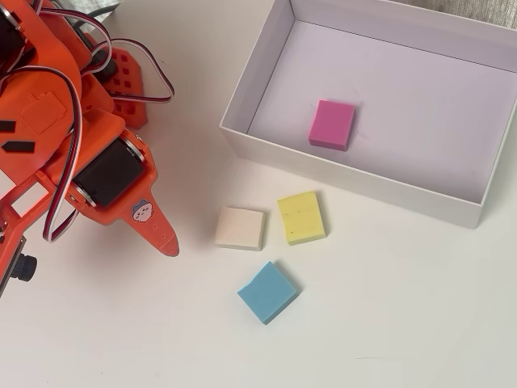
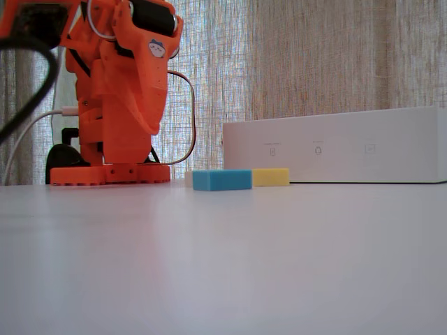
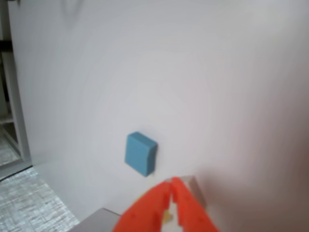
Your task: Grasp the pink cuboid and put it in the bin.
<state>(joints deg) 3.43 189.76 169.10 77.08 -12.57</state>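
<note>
Closest to the wrist camera, the orange gripper came in from the bottom edge with its two fingertips pressed together and nothing between them. Beyond those tips a blue block lay flat on the white table.

From overhead, the pink cuboid lay flat on the floor of the bin, close to the near wall and left of the middle, touching no wall. Nothing else lay in the bin. The box sat at the upper right of that view, its long near wall running slantwise across the table.

Outside it, just below that wall, a yellow block and a cream block lay side by side with a small gap between them. The blue block lay a little below both, turned at an angle, apart from each.

The arm filled the upper left of the overhead view, with a pointed orange part reaching toward the cream block without touching it.

In the fixed view, low on the table, the blue block and yellow block showed in front of the bin's white side wall, which hid the pink cuboid. The arm stood at the left before a curtain.
</note>
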